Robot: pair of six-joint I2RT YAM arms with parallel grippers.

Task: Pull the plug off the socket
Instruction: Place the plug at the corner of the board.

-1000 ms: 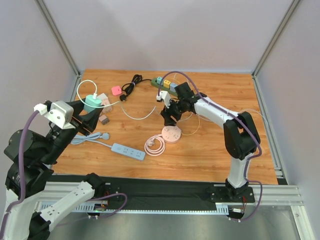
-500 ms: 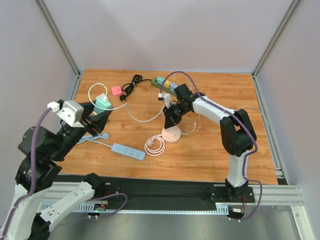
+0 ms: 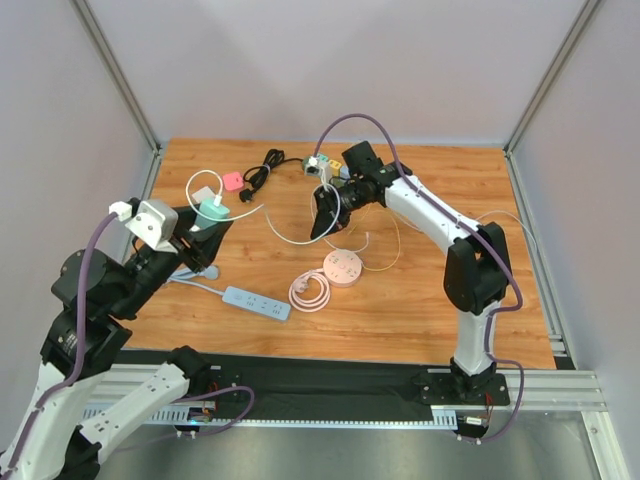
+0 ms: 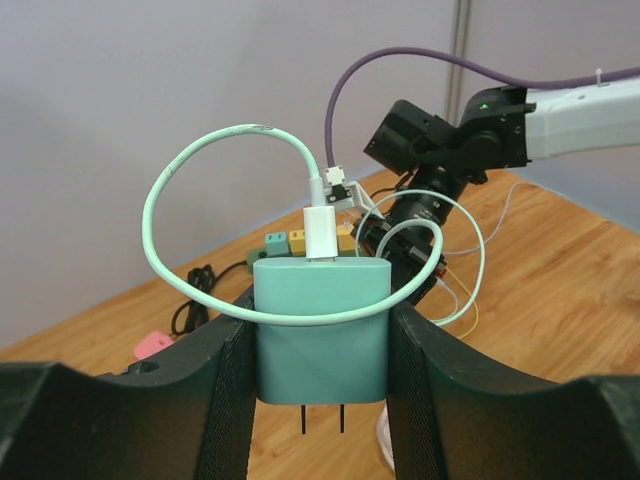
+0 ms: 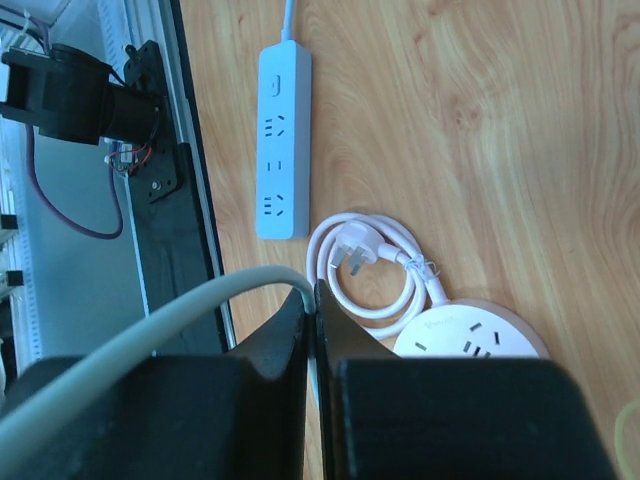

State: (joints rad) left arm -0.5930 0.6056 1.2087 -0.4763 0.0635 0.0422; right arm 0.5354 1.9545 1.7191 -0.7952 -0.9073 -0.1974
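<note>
Mint-green square charger (image 4: 322,330) sits clamped in left gripper (image 4: 322,372); right gripper (image 5: 312,305), risen higher above round pink socket (image 3: 342,268), pinches pale cable (image 5: 170,315).

On your table (image 3: 430,300): flat strip (image 3: 256,302) left of round socket (image 3: 343,268), coiled cord (image 3: 310,291) between them. Far strip (image 4: 287,241) behind, bundled cord (image 3: 262,165) to its left. At left, charger (image 4: 322,320) sits in your left gripper (image 4: 322,345).

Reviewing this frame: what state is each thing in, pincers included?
Teal wall charger: unplugged, prongs bare, held off the table.
White USB connector: seated in the charger's top.
Left pincer: shut on the charger.
Right pincer: shut on a pale grey cable.
Light blue power strip: lying flat, outlets empty.
Round pink socket hub: visible outlets empty, cord coiled beside it.
</note>
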